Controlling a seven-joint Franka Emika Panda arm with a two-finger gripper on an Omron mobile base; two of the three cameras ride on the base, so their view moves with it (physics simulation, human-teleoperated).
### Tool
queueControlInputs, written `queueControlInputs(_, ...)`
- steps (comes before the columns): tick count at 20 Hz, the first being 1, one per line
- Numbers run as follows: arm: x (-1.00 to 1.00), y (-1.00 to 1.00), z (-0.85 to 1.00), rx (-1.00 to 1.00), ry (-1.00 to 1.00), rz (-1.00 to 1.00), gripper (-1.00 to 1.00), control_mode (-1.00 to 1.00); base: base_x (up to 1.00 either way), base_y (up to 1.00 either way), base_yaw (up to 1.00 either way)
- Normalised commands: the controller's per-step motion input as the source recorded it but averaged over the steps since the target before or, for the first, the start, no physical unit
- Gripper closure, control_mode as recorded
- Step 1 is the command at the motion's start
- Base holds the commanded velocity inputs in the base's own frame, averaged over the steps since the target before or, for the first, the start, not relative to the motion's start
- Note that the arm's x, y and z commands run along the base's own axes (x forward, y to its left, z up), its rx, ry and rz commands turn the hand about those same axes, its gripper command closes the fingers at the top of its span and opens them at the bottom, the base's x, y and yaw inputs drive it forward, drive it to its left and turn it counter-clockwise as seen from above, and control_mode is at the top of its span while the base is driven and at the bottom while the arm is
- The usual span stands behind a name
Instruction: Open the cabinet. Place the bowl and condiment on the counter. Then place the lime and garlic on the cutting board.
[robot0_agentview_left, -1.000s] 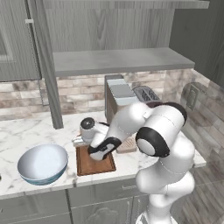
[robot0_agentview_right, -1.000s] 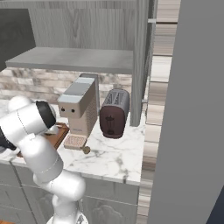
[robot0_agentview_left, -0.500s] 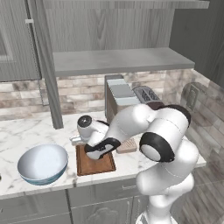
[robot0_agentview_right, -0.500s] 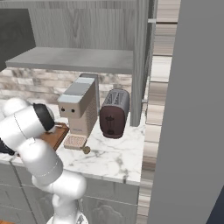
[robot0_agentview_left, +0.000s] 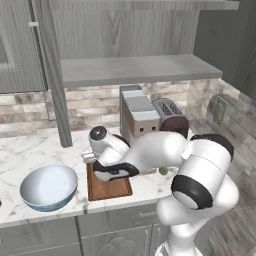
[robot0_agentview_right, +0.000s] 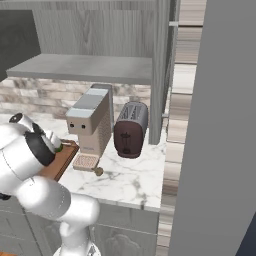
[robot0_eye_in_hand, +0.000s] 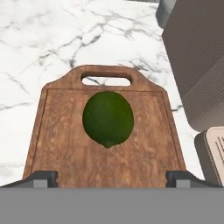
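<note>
The dark green lime (robot0_eye_in_hand: 108, 118) lies on the brown cutting board (robot0_eye_in_hand: 65, 144), just below its loop handle. My gripper (robot0_eye_in_hand: 111, 179) hangs open right above the lime, one dark fingertip at each side and nothing between them. From the left, the gripper (robot0_agentview_left: 102, 171) is low over the board (robot0_agentview_left: 110, 189), with the blue-and-white bowl (robot0_agentview_left: 48, 186) on the counter (robot0_agentview_left: 30, 150) to its left. The brownish garlic (robot0_agentview_left: 163, 171) sits on the counter in front of the coffee machine, also seen as a small garlic bulb (robot0_agentview_right: 99, 171). The cabinet (robot0_agentview_left: 135, 70) stands open. The condiment is out of view.
A beige coffee machine (robot0_agentview_right: 92, 120) and a dark red toaster (robot0_agentview_right: 131, 130) stand at the back against the brick wall, right of the board. The open cabinet door (robot0_agentview_left: 52, 75) hangs over the counter behind the bowl.
The jaws have spread wide, and the lime lies free on the board. The hand has shifted a little to the left over the board.
</note>
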Motion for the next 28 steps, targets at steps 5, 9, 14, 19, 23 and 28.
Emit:
queueControlInputs(5,-0.31,-0.35,0.34,0.00,0.00,-0.03,-1.00,-1.00,0.00,0.00,0.00)
queueControlInputs(9,-0.35,-0.38,0.29,0.00,0.00,-0.04,-1.00,-1.00,0.00,0.00,0.00)
queueControlInputs(14,-0.22,-0.09,0.25,0.00,0.04,0.00,-1.00,-1.00,0.00,0.00,0.00)
queueControlInputs(19,-0.30,-0.15,0.12,0.02,0.01,0.00,-1.00,-1.00,0.00,0.00,0.00)
queueControlInputs(23,-0.36,-0.21,0.00,0.10,-0.09,-0.01,-1.00,-1.00,0.00,0.00,0.00)
queueControlInputs(28,-0.42,-0.39,0.02,0.00,0.04,0.01,-1.00,-1.00,0.00,0.00,0.00)
